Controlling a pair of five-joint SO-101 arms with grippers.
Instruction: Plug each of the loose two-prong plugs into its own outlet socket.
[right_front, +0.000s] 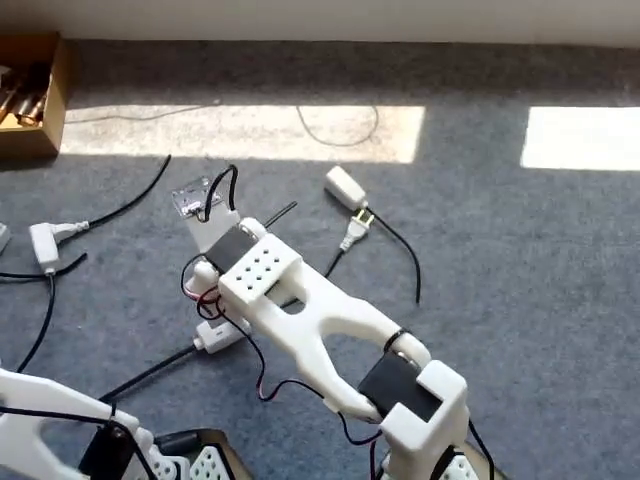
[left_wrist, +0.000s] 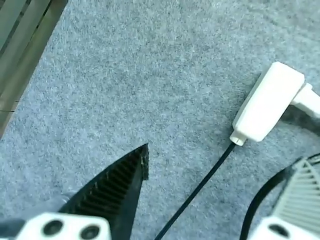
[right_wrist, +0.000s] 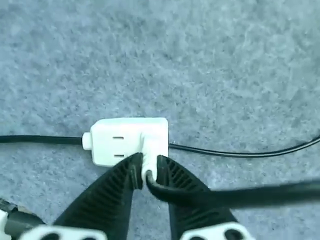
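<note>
Currently your right hand (right_wrist: 147, 170) clamps a white two-prong plug (right_wrist: 148, 161) at its white plastic socket (right_wrist: 120, 140); a second white plug (right_front: 354, 233) lies loose.

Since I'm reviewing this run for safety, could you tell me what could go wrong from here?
1. The black cable lies across the right claw, which is shut on the plug at the white socket; it may snag and tug the plug askew.
2. The white socket lies loose on the carpet and the open left claw is away from it, so pushing may just slide it.
</note>
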